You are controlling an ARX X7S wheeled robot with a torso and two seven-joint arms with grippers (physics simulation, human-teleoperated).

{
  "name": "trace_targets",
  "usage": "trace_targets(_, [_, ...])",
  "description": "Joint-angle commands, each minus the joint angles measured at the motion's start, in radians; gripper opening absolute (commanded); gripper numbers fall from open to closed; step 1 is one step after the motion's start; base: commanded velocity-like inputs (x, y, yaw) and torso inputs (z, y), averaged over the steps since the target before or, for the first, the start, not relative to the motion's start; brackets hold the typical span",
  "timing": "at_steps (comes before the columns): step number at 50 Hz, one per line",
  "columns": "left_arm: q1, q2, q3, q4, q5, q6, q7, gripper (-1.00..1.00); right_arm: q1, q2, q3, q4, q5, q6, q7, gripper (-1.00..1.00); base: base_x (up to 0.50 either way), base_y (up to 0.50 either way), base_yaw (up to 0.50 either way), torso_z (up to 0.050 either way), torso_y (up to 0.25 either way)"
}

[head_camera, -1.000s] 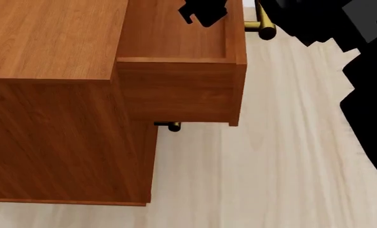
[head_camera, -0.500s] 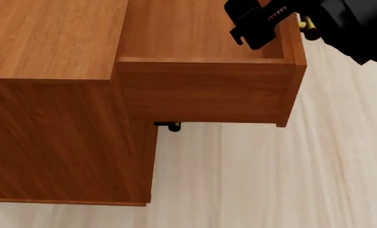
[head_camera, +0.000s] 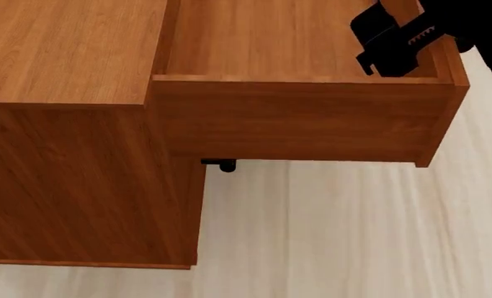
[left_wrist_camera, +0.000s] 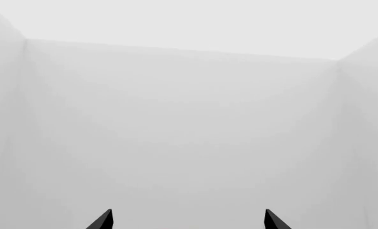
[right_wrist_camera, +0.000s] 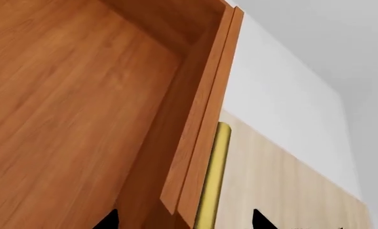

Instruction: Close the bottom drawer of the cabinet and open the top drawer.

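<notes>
Top drawer (head_camera: pixel 304 118) slid further out over pale wood floor (head_camera: pixel 337 230).

The top drawer (head_camera: pixel 304 118) runs off the head view's top edge, and its brass handle (right_wrist_camera: pixel 212 176) is hidden there behind the right hand. The right hand (head_camera: pixel 399 43) is cut by that edge. Only 2 fingertips (left_wrist_camera: pixel 103 220) of the left hand show.

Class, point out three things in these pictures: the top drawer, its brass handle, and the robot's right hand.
top drawer (head_camera: pixel 295 121), head view, on its side wall.
brass handle (right_wrist_camera: pixel 213 176), right wrist view, mid bar.
right hand (head_camera: pixel 394 43), head view, between its fingertips.
</notes>
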Motion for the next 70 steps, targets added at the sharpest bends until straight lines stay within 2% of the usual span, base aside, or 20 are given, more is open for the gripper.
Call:
trace_targets(1, [-0.002,0.000,0.005,0.002,-0.001,0.000,-0.003,1.00,0.019,0.059,-0.025,-0.003,-0.001,0.035,0.016,1.00,0.00,0.00,0.00,0.000,0.000])
trace_targets(18, [-0.018,0.005,0.018,-0.003,-0.002,-0.003,-0.005,1.00,0.052,0.130,0.007,-0.014,0.003,0.068,0.065,1.00,0.00,0.00,-0.01,0.000,0.001])
trace_targets(54, [-0.059,-0.010,0.008,0.019,-0.049,-0.026,-0.037,1.00,0.252,0.100,0.023,0.025,-0.031,0.082,0.034,1.00,0.00,0.00,0.00,0.000,0.003])
trace_targets(70, [-0.059,-0.018,0.004,0.030,-0.061,-0.024,-0.048,1.00,0.314,0.144,0.087,-0.052,0.013,0.152,0.074,1.00,0.00,0.00,0.00,0.000,0.000])
